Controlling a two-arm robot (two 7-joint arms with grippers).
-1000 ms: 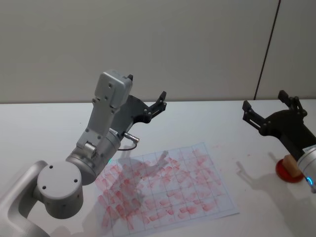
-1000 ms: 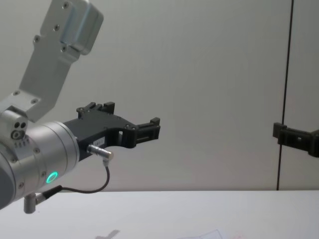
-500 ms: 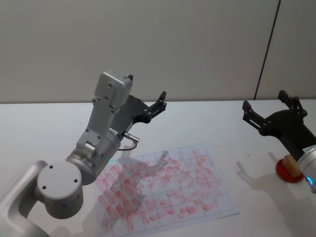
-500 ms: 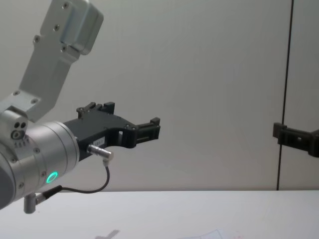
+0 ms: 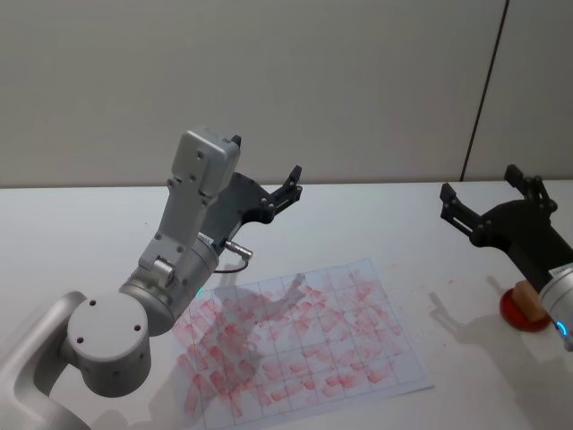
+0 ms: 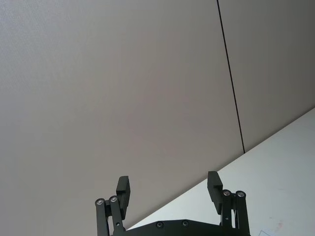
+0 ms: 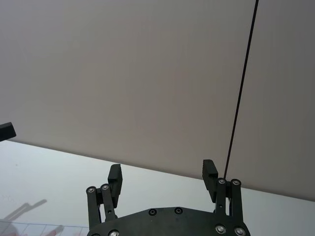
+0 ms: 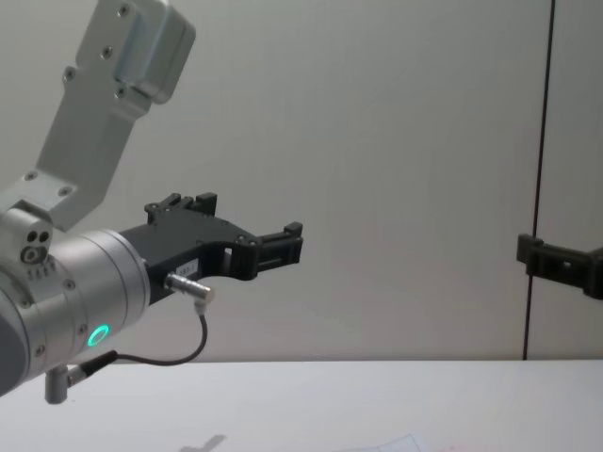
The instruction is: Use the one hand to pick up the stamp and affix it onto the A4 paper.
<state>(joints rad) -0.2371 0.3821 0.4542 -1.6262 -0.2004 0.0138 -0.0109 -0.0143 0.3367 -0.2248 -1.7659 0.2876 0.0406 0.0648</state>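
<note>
Tan stamp (image 5: 534, 303) sits on its red pad (image 5: 512, 313), right of the paper (image 5: 304, 349).
My right hand (image 5: 478, 182) hangs raised beside it, jaws spread wide and empty; my left hand (image 5: 265, 161), raised, jaws open too.

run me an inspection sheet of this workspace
surface: white table, flat, no spills seen
job's things: stamp sits on a round red pad at the table's right; A4 paper lies flat mid-table, gridded and covered in red prints
clutter: nothing seen
grippers: left gripper raised over the table, jaws open, empty; right gripper raised near the stamp, jaws open, empty
cables: black cable loops under the left wrist, off the table
surroundings: plain wall with a dark vertical seam
</note>
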